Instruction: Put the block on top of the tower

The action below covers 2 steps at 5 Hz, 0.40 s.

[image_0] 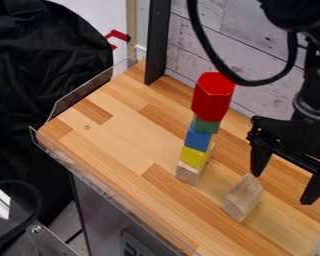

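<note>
One black hand (282, 189), spread wide, near a pale wooden block (243, 198)

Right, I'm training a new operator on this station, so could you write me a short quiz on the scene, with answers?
1. What colour is the top block of the tower? A) green B) red C) yellow
2. True or false: the gripper has its jaws apart, and the loose wooden block is on the table.
3. Fill in: between the yellow block and the green block sits the ____.

Key: 1 B; 2 true; 3 blue block
</note>
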Each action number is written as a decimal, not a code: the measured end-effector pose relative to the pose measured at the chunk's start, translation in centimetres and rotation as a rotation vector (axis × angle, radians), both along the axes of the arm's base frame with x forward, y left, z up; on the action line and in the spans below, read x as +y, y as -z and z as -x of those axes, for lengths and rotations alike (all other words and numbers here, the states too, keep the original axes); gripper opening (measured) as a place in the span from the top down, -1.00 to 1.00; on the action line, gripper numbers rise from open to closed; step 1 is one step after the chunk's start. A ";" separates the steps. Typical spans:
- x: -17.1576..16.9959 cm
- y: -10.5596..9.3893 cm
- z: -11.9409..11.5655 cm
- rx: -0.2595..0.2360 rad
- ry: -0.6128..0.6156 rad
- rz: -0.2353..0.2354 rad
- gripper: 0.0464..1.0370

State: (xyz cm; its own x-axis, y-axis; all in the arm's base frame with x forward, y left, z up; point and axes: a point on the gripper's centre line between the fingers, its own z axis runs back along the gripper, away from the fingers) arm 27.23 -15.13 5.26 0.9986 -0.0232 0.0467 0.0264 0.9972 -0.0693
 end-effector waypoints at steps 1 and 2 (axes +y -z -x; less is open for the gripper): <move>0.2 1.0 0.4 0.030 0.000 -0.016 -0.92; 1.8 2.2 1.7 0.088 0.009 -0.032 -0.93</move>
State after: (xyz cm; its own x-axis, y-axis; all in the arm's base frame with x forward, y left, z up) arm 25.52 -13.30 3.07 0.9986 -0.0325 -0.0417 0.0309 0.9987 -0.0398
